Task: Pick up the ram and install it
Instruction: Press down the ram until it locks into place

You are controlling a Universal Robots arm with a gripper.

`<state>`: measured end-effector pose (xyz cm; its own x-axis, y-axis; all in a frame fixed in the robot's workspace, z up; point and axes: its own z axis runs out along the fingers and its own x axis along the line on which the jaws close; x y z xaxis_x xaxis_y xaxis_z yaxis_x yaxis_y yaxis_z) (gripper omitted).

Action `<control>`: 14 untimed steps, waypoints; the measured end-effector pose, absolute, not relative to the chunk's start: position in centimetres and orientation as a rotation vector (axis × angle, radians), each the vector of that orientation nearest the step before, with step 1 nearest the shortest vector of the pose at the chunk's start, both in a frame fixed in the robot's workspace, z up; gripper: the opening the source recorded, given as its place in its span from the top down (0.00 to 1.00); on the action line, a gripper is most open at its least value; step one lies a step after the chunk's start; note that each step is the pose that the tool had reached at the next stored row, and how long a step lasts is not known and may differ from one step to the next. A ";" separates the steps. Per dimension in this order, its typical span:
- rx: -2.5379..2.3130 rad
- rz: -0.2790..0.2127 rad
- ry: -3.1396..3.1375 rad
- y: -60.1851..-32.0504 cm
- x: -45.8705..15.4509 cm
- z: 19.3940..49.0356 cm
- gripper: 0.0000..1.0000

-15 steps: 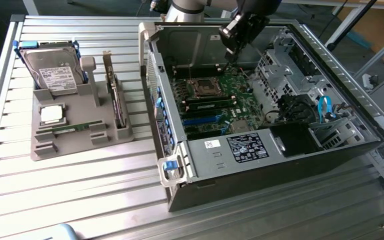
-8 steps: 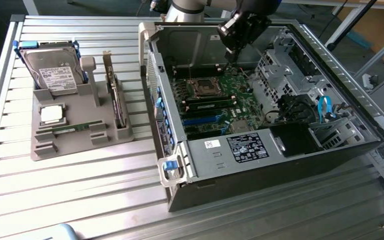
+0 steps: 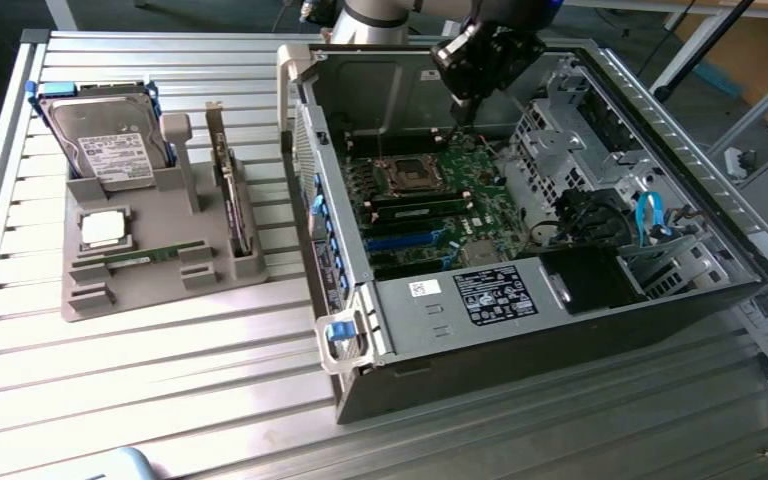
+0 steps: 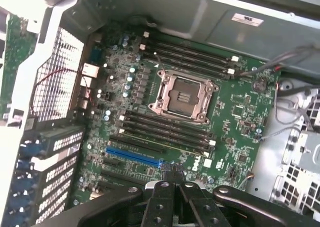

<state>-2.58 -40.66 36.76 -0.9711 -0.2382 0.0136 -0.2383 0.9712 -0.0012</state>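
The hand (image 3: 471, 95) hangs closed and empty inside the open computer case (image 3: 598, 300), above the motherboard (image 4: 200, 117). The ram (image 3: 144, 256) lies in the grey tray (image 3: 157, 290) on the table (image 3: 157, 400), at the exterior view's left, well apart from the hand.

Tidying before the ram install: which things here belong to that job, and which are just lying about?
Job: ram in the tray; memory slots on the motherboard; gripper, shut above it.
Lying about: hard drive; processor chip; expansion card.
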 end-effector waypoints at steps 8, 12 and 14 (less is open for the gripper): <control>0.216 0.003 -3.121 -40.7 -2.6 36.8 0.89; 0.215 0.003 -3.121 -40.7 -2.6 36.8 0.89; 0.216 0.005 -3.127 -40.7 -2.6 36.8 0.89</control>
